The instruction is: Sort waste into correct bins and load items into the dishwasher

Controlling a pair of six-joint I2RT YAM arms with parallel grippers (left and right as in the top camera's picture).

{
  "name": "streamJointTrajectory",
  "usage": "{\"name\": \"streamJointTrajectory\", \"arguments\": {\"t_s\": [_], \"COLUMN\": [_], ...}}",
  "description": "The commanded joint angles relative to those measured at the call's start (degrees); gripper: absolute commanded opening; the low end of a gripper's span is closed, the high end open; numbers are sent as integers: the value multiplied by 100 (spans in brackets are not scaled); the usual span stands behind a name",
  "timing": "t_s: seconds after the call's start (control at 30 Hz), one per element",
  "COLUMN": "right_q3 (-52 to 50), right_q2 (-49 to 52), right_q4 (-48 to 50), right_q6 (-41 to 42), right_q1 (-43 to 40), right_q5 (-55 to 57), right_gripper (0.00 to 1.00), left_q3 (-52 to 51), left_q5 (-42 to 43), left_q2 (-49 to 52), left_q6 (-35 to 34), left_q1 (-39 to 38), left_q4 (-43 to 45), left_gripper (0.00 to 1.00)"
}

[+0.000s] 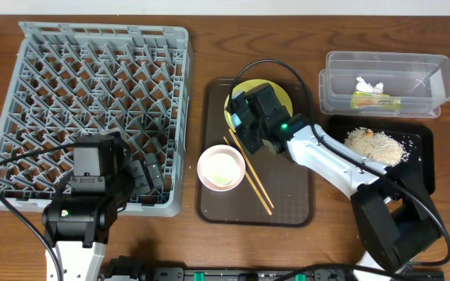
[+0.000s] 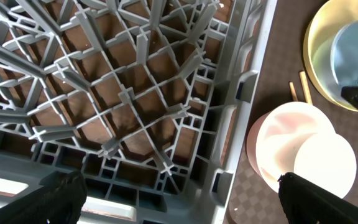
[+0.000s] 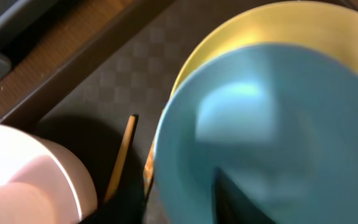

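The two chopsticks [image 1: 258, 191] lie side by side on the brown tray [image 1: 291, 199], their long axis diagonal: far ends by the yellow plate [image 3: 247, 28], near ends toward the tray's front right. The light blue bowl [image 3: 272, 124] sits upright on that plate under the right gripper [image 1: 244, 117] — whether it grasps the bowl I cannot tell. The left gripper [image 2: 179, 208] hangs released, jaws wide, over the dish rack [image 1: 92, 78] corner.

Grey rack [image 1: 92, 78], yellow plate [image 3: 278, 25], blue bowl [image 3: 278, 124], pink bowl [image 2: 284, 124]; brown tray [image 3: 123, 68] looks checkered.
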Motion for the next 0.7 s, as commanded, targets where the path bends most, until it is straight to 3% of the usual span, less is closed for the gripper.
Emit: {"name": "streamJointTrajectory", "arguments": {"t_s": [0.0, 0.23, 0.43, 0.67], "right_q3": [133, 144, 111, 111], "right_q2": [-531, -1290, -1147, -608], "right_q4": [-127, -656, -1360, -1491], "right_q6": [92, 337, 675, 691], "right_q1": [42, 72, 269, 590], "right_q5": [-31, -922, -1228, -1222], "right_gripper": [41, 47, 36, 36], "left_q3": [107, 107, 107, 105], "left_q5": [-68, -68, -68, -68], "left_q2": [0, 0, 0, 0], "left_q6": [-31, -28, -31, -31], "left_q1": [-22, -22, -22, -22], "left_q4": [-17, -20, -20, -20], "left_gripper": [100, 100, 100, 100]}}
